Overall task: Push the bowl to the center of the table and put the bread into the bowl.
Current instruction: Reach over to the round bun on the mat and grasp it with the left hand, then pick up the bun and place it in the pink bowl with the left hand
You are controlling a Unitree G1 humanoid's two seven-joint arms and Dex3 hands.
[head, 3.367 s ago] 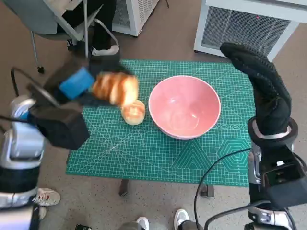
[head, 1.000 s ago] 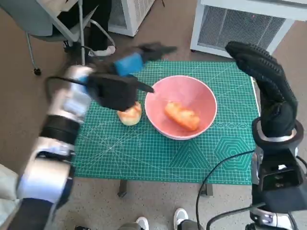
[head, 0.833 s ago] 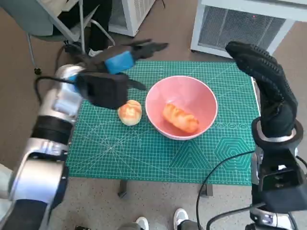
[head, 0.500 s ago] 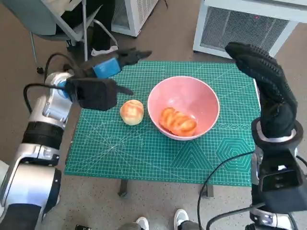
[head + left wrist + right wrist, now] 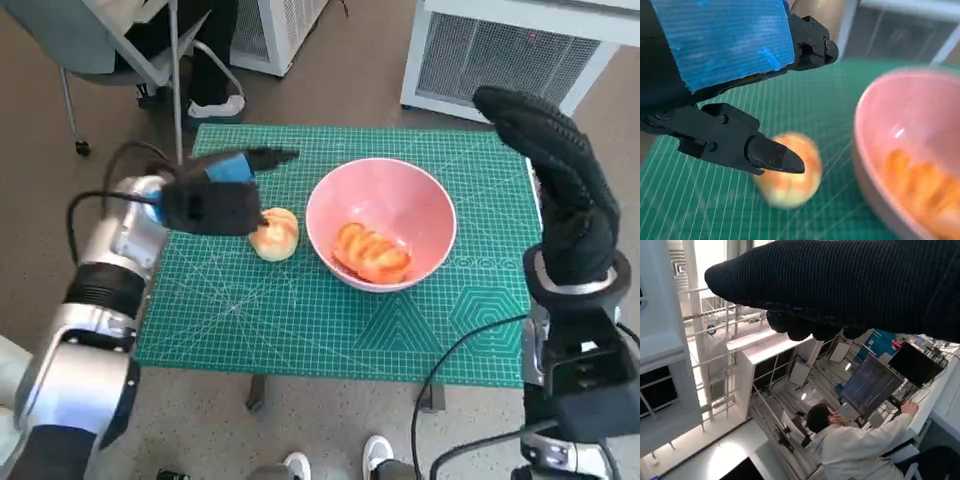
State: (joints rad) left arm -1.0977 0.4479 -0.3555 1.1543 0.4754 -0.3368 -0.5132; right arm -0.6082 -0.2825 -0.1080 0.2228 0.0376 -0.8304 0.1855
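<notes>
Empty, fingers spread, the left robot hand (image 5: 222, 192) hovers over a bun (image 5: 274, 233) beside the bowl (image 5: 381, 222).

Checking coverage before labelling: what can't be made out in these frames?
- Left hand and round bun: contact unclear; the head view has the hand overlapping the bun, the left wrist view is blurred.
- Bread in the pink bowl: blurred and cut off by the edge in the left wrist view.
- Right hand: fingers hidden by the glove's back; the right wrist view faces away from the table.
</notes>
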